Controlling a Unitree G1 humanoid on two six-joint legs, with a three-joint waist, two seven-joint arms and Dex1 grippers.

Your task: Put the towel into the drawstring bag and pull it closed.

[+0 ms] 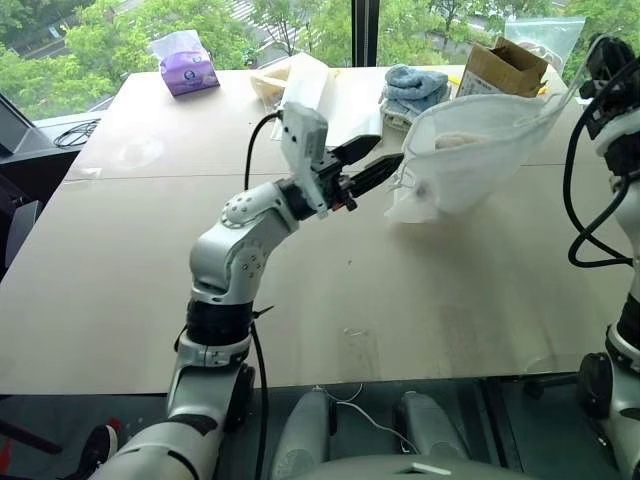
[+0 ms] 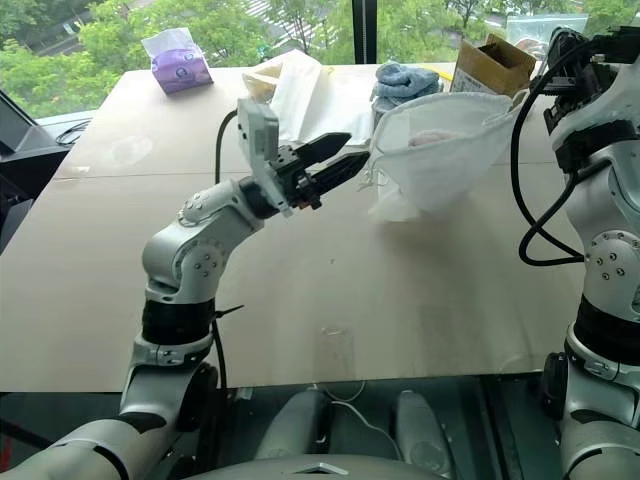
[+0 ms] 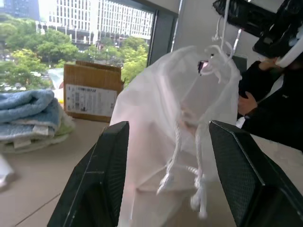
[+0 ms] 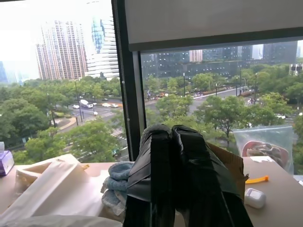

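Over the table [image 1: 150, 300] mid-span, left gripper [image 1: 368, 165] sits part open and empty, tips just beside the bag [image 1: 480, 150] mouth, cords [image 3: 199, 156] hanging between its fingers. Right gripper [image 4: 173, 137] is pinched fully closed, bag hanging from that side by its cord, its bottom resting on the table. Towel [image 1: 462, 141] shows faintly inside bag; blue towel stack [image 1: 415, 88] and box [image 1: 500, 65] behind.
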